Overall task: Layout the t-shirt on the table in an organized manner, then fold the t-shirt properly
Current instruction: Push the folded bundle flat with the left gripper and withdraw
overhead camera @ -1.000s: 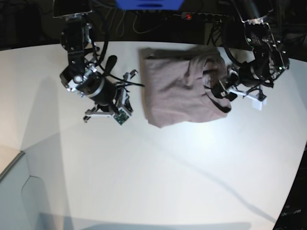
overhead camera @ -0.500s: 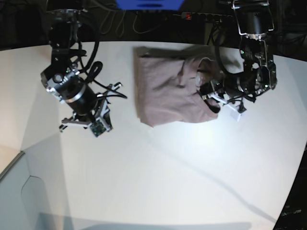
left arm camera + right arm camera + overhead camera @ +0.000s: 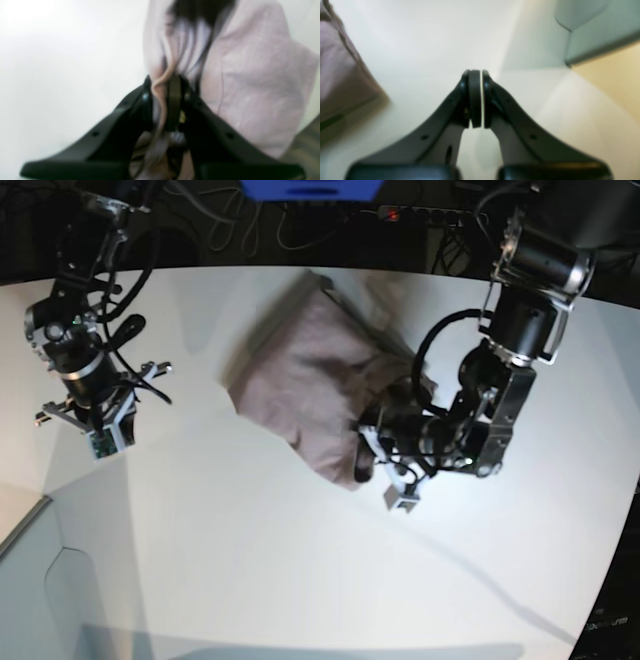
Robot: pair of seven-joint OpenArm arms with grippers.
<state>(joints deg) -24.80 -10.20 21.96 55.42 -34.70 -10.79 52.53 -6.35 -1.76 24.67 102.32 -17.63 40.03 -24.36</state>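
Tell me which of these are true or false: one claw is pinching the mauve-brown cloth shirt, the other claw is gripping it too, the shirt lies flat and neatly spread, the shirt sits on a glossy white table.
1. The left gripper pinches a fold of the dusty mauve-brown fabric t-shirt. True.
2. The right gripper grips the shirt too. False: it is shut on nothing, away from the cloth.
3. The shirt lies flat and spread. False: it is bunched and rumpled.
4. The shirt rests on the glossy white table. True.

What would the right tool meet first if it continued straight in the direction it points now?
Probably only the table. The right tool is shut and empty, with bare white tabletop ahead of its tips. The t-shirt lies off to one side, outside that line. How far the tips stand above the surface is unclear.
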